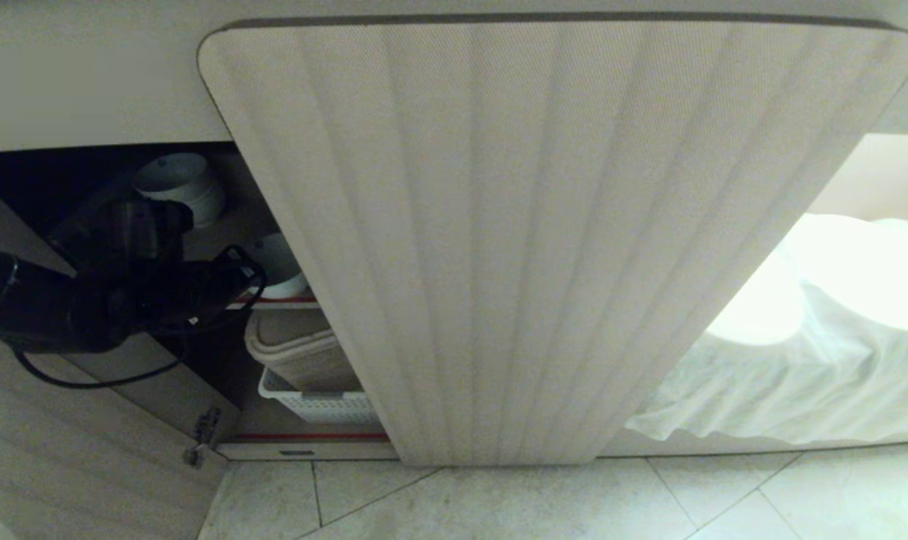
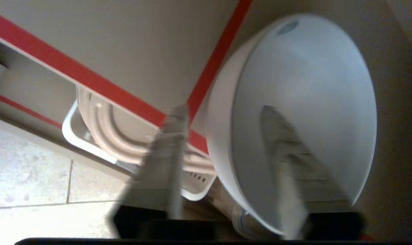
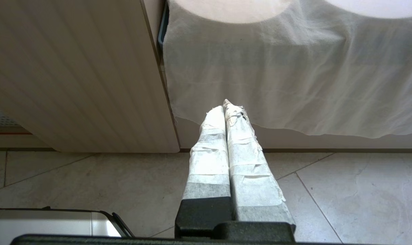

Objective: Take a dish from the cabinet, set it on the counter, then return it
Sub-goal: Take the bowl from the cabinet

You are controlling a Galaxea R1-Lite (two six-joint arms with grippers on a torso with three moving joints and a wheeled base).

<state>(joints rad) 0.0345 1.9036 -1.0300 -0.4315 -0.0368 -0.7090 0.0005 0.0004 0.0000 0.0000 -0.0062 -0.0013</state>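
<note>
Left wrist view: left gripper [image 2: 226,143] straddles the rim of the white bowl [image 2: 304,102], 1 finger [image 2: 287,153] inside, 1 outside, jaws partly closed around the wall. Bowl sits on the red-taped cabinet shelf [image 2: 131,51]. Right gripper [image 3: 225,110] hangs over floor tiles [image 3: 328,190], fingers pressed together, empty.

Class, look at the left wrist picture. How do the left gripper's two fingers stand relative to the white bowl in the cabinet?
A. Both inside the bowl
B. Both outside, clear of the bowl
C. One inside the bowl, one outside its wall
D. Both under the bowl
C: of the left gripper, one finger lies inside the white bowl, the other beyond its wall.
</note>
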